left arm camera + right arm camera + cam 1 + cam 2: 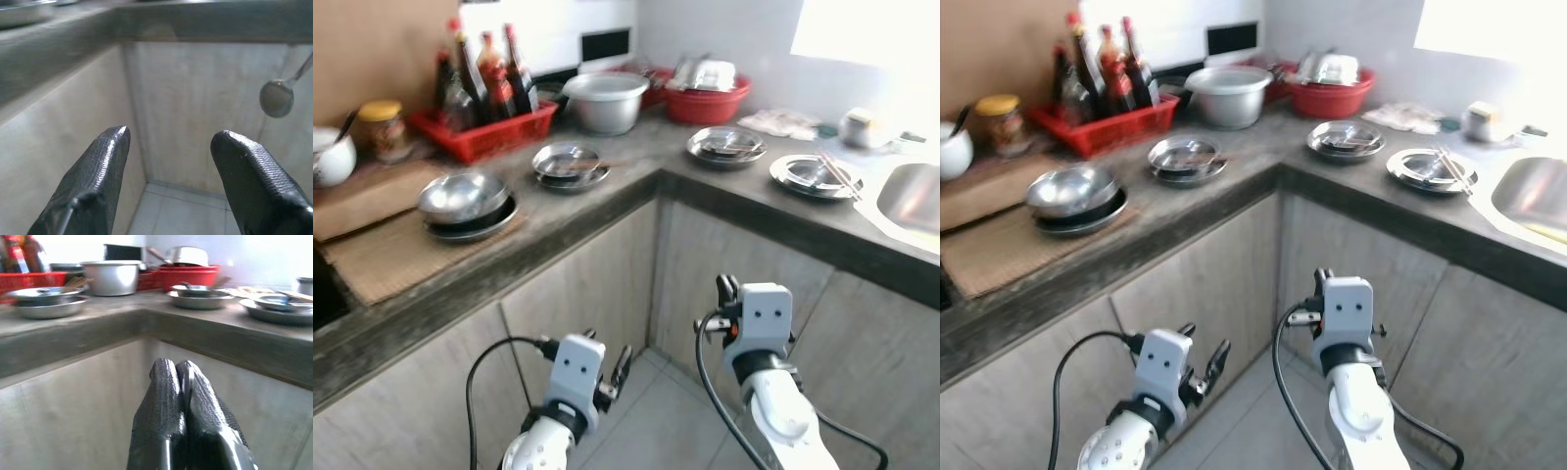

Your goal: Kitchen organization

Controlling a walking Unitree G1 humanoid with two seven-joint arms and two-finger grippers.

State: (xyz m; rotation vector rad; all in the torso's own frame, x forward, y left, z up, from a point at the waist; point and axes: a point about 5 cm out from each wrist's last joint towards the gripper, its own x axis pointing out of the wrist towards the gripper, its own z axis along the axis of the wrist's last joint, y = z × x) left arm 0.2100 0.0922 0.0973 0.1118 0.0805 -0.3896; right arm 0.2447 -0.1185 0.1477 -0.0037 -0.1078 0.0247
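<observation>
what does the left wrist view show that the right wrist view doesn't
Left wrist view: the left claw open, its fingers apart, and a spoon-like object hanging before the cabinet front.

Right wrist view: the right claw shut, fingers pressed together, with the steel pot, red basin and plates on top of the counter.

Both: the grey counter edge and pale cabinet fronts below it.

Shiny metal bowls (462, 196) on a matt stone-grey counter (607, 211); glossy red plastic basket (489, 132), woven mat (396, 253)

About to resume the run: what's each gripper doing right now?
Left gripper: open, empty, below the counter.
Right gripper: shut on a spoon.
</observation>
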